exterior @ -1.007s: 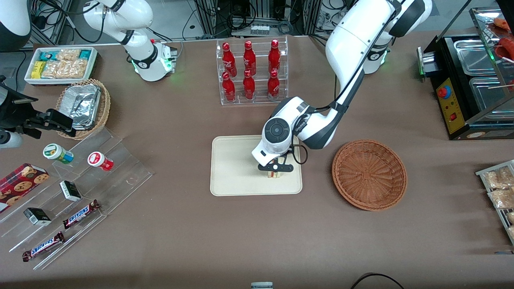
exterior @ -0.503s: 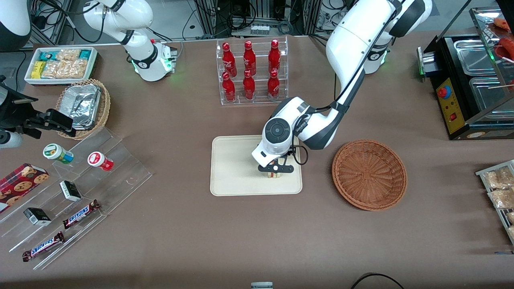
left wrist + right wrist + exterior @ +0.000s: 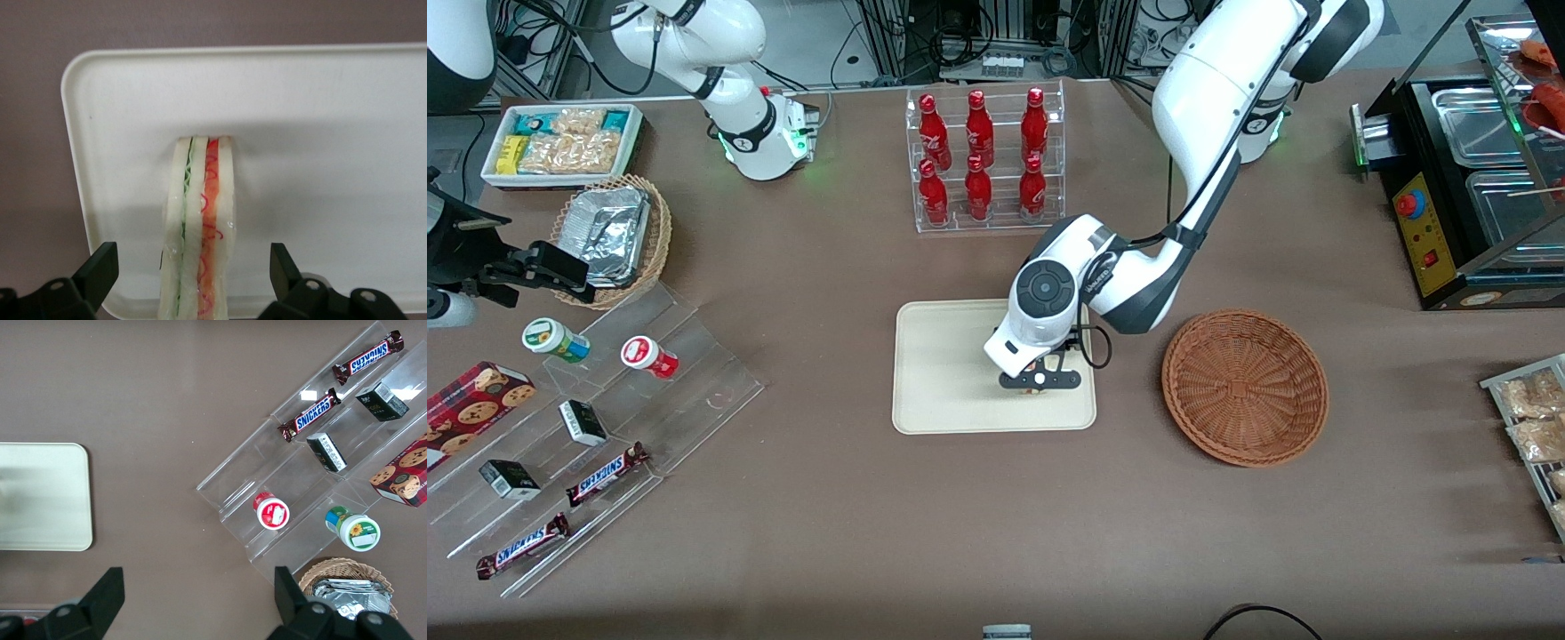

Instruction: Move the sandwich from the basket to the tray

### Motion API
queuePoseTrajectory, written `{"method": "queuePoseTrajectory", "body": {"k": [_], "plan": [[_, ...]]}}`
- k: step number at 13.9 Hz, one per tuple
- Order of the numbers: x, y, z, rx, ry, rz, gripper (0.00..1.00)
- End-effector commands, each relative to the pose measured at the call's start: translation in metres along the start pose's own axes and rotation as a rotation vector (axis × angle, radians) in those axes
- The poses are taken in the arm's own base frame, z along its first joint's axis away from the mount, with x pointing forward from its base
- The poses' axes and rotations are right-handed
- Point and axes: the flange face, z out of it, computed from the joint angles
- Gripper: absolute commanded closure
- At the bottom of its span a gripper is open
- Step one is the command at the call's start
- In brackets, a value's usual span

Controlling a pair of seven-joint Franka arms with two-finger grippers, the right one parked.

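I have the gripper (image 3: pixel 1039 382) low over the tray (image 3: pixel 943 373), at the part of it nearest the basket (image 3: pixel 1245 387), and my wrist camera shows its fingers (image 3: pixel 99 268) spread wide with clear gaps on both sides of the sandwich (image 3: pixel 199 227). The sandwich stands on edge on the tray directly beneath the gripper, between the two fingers and touching neither, its green and pink filling stripes facing up. The basket sits just beside the tray, toward the working arm's end of the table.

A rack of red bottles (image 3: pixel 983 160) stands farther from the front camera than the claw (image 3: pixel 1039 380); Snickers bars (image 3: pixel 605 473) lie toward the parked arm's end.
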Motion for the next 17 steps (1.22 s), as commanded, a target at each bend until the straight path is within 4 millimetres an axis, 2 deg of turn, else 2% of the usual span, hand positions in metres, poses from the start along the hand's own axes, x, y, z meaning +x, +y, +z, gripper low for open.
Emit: {"method": "queuePoseTrajectory", "body": {"k": [1,3,5,6,9,12,14,17], "plan": [[0.013,-0.012,-0.032,-0.021,0.024,-0.041,0.0],[0.015,-0.018,-0.058,-0.022,0.06,-0.041,0.0],[0.021,-0.041,-0.084,0.065,0.103,-0.043,0.0],[0.023,-0.046,-0.095,0.082,0.115,-0.048,0.0],[0.051,-0.095,-0.126,0.066,0.132,-0.136,0.0],[0.066,-0.148,-0.159,0.031,0.107,-0.231,0.0],[0.073,-0.182,-0.185,0.021,0.116,-0.253,0.0],[0.073,-0.227,-0.213,0.002,0.08,-0.206,0.0]]}}
